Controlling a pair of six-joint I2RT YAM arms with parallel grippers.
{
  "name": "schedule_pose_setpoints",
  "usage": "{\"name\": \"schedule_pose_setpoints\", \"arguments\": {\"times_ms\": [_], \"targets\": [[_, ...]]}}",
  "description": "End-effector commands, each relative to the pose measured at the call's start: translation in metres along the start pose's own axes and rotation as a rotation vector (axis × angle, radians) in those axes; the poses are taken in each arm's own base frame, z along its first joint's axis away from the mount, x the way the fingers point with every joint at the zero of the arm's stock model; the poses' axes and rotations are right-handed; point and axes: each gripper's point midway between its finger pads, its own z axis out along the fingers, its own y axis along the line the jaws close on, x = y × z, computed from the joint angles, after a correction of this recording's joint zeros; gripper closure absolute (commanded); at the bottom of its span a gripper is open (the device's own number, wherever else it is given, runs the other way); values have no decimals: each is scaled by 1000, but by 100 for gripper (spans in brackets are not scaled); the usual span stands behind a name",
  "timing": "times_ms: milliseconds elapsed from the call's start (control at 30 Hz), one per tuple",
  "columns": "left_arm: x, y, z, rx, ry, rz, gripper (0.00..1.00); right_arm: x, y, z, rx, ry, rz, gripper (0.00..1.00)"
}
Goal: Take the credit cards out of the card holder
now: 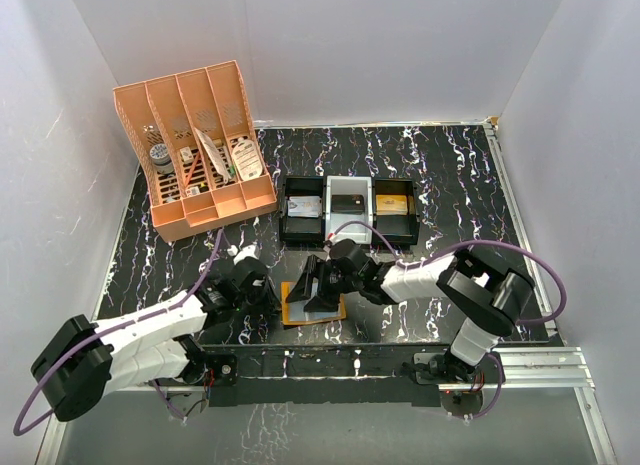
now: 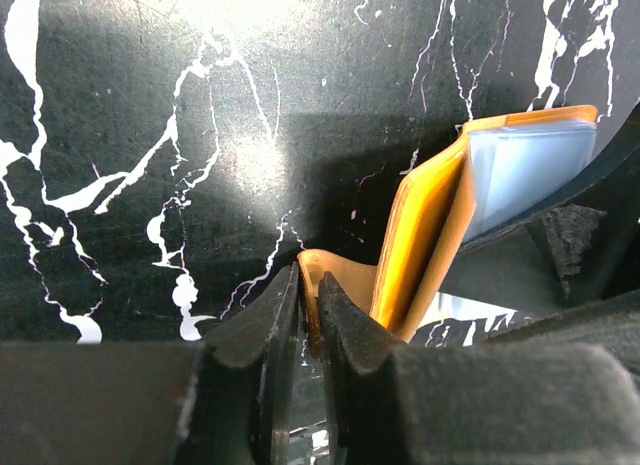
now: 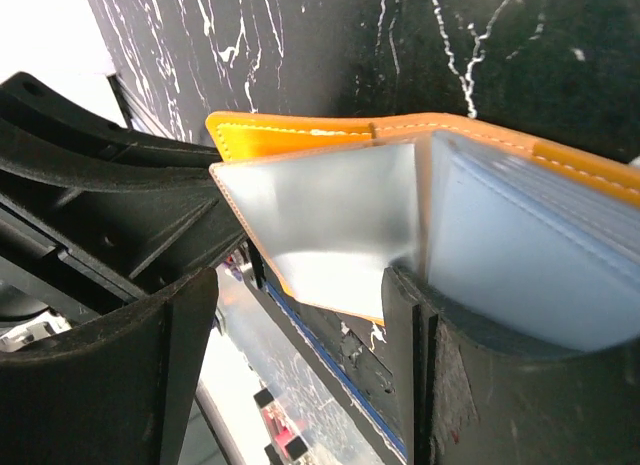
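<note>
Near the front middle of the worktop (image 1: 450, 185), the card holder (image 1: 295, 310), flaps apart. On its left, the left claw (image 2: 309, 285), pinched on one edge of it; on its right, the right claw (image 3: 300, 285), astride an inner panel. Just behind, a row of three trays (image 1: 300, 235) side by side. Far back on the left, a slotted organizer (image 1: 215, 215), close beside the trays.

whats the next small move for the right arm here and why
Probably close the right gripper on the edge of the cards. Its jaws stand open at the spread card holder, and the left gripper pinches one orange flap, so the cards are exposed.
</note>
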Motion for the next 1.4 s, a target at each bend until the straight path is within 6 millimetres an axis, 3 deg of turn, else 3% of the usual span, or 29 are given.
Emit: {"name": "schedule_pose_setpoints", "arguments": {"times_ms": [0, 367, 467, 600, 733, 967, 1200, 1367], "targets": [[0, -4, -7, 25, -3, -54, 86, -15, -7, -3, 22, -108, 43, 35], [-7, -9, -19, 108, -56, -141, 43, -15, -10, -1, 7, -112, 55, 35], [-10, -12, -23, 138, -73, -171, 36, -14, -6, 0, -17, -96, 50, 34], [-9, -21, -29, 225, -80, -197, 33, -15, -1, 4, -33, -87, 43, 33], [0, -13, -32, 220, -62, -214, 33, -18, 0, 6, -32, -89, 57, 33], [-10, -20, -50, 297, -134, -125, 32, -21, 2, 10, -11, -90, 58, 32], [6, -16, -32, 277, -54, -77, 34, -25, -1, 12, 17, -90, 61, 37], [4, -10, -19, 217, -53, -28, 38, -24, 0, 14, 7, -68, 60, 39]]}}
